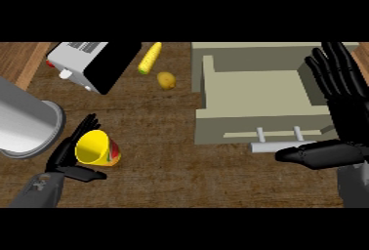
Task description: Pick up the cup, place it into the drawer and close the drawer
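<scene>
Cup (yellow) sits between pot and open drawer.

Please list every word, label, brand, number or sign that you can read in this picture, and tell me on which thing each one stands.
There is no text that can be read.
Cup: red and green marks on its side, no letters to make out.
Toaster: dark slots and a red spot, no label visible.
Drawer, corn, pot: plain, no marks.
</scene>
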